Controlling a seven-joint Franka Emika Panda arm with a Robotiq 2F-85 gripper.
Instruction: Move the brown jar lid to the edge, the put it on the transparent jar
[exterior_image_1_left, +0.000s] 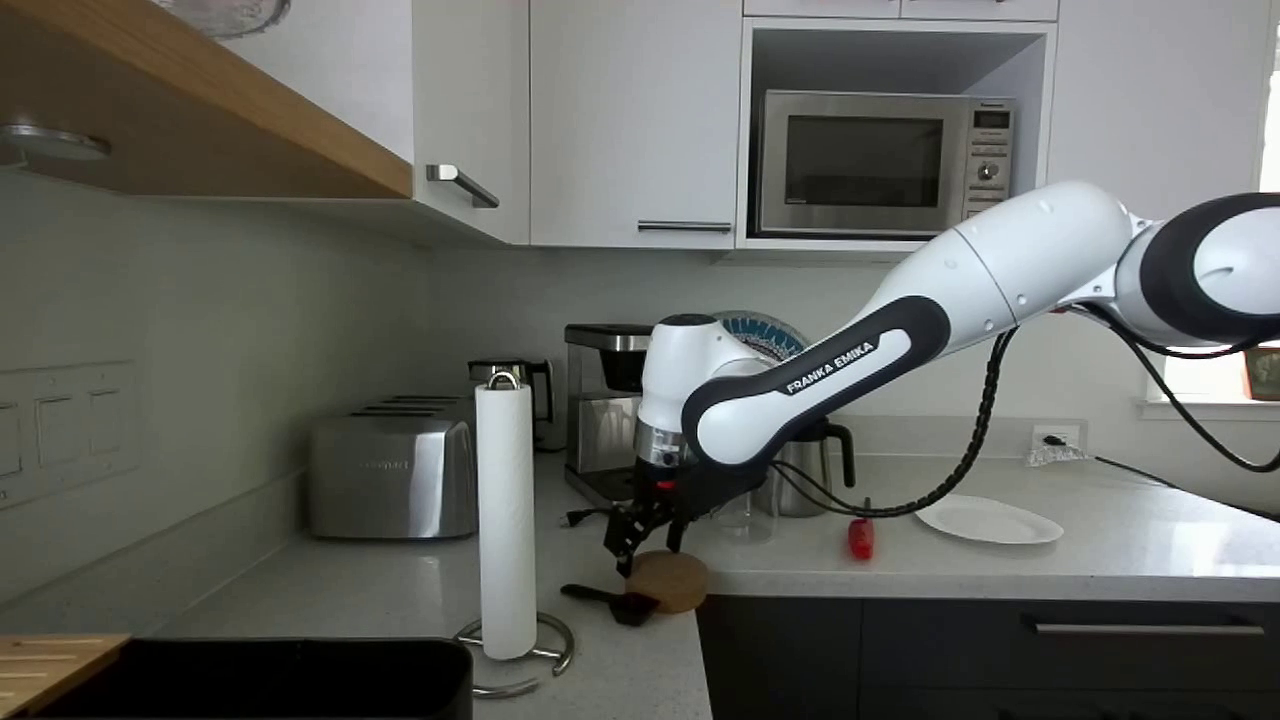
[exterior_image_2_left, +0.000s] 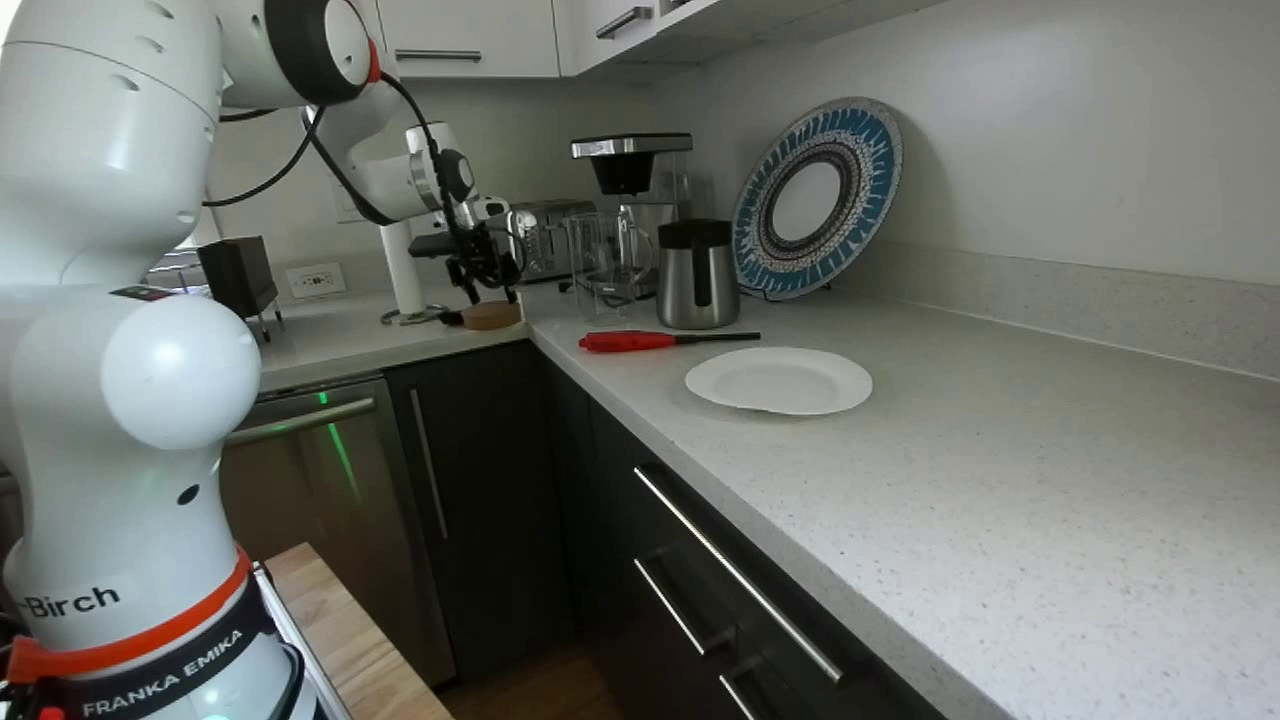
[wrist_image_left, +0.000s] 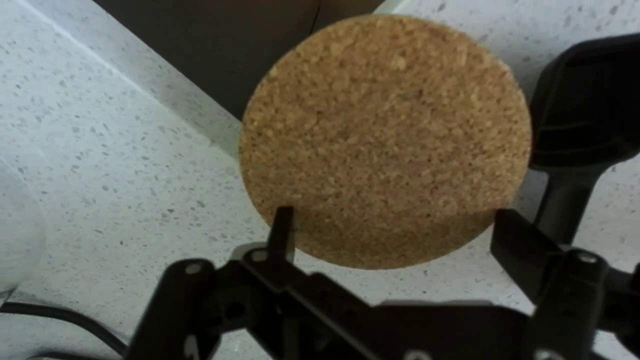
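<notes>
One brown jar lid (wrist_image_left: 385, 145) fills the upper centre of the wrist view, overhanging the edge (wrist_image_left: 165, 87) of the desk (wrist_image_left: 115, 175), with one black scoop (wrist_image_left: 575, 110) just beside it; one transparent jar (exterior_image_1_left: 745, 522) stands at lower centre in an exterior view, left of one white plate (exterior_image_1_left: 988, 519). From that view's right side the arm (exterior_image_1_left: 1040, 250) reaches across and bends down, its gripper (wrist_image_left: 392, 214) spread wide with nothing clasped; the tips overlap the lid's lower part, but I cannot tell whether they touch it. The arm hides the jar's top, and the wrist view's right side cuts off the scoop.
</notes>
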